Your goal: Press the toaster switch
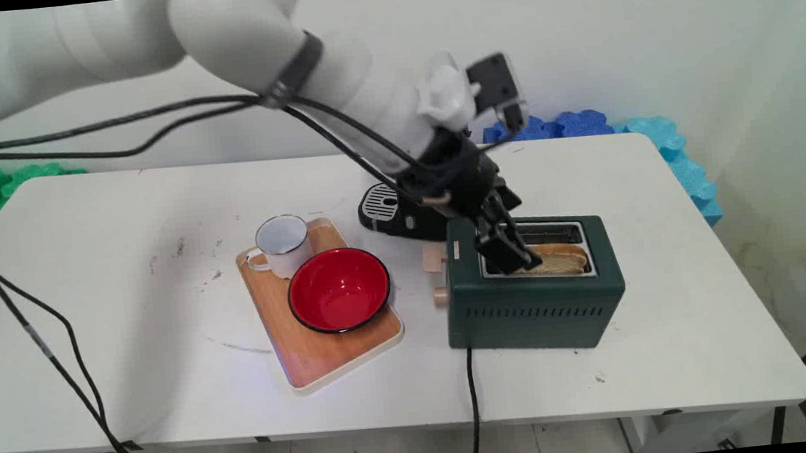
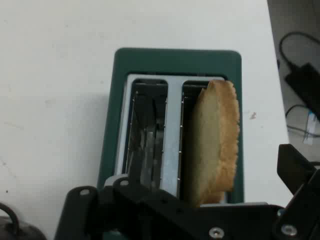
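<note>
Open hand above browned toast slice [image 2: 215, 145] in boxy green toaster [image 1: 535, 307], 2 slots.

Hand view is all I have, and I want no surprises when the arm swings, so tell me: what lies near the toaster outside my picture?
Observer: In the main view a wooden tray lies on the table to the left of the green toaster, with a gap between them.
Operator: Is anything on that tray?
Observer: A red bowl and, behind it, a white mug, close together.
Operator: And behind the toaster?
Observer: A black appliance base with a slotted grille stands there, partly hidden by the arm.
</note>
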You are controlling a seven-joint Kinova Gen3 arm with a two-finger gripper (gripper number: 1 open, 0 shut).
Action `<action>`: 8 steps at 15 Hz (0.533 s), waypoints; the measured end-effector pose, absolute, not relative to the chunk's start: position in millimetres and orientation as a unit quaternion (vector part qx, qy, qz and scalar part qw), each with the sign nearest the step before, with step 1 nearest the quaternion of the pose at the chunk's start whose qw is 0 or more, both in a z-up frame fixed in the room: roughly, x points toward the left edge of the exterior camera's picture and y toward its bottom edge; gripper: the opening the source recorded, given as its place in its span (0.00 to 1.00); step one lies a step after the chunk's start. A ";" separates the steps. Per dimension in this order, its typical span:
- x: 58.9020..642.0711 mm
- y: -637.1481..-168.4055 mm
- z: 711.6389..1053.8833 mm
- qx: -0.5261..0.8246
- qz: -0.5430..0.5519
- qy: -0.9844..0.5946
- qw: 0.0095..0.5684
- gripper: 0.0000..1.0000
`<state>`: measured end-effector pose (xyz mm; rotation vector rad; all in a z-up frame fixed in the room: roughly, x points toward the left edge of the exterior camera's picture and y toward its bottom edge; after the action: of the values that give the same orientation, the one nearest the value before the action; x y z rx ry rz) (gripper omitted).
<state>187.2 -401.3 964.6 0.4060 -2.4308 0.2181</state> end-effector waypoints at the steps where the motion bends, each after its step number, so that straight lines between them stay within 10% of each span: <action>1: 194.5 -398.8 971.7 0.157 0.082 -0.925 0.335 1.00; 8: 277.6 -380.4 1007.1 0.163 0.073 -0.908 0.379 1.00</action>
<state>277.6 -380.4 1007.1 0.4174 -2.3197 0.1869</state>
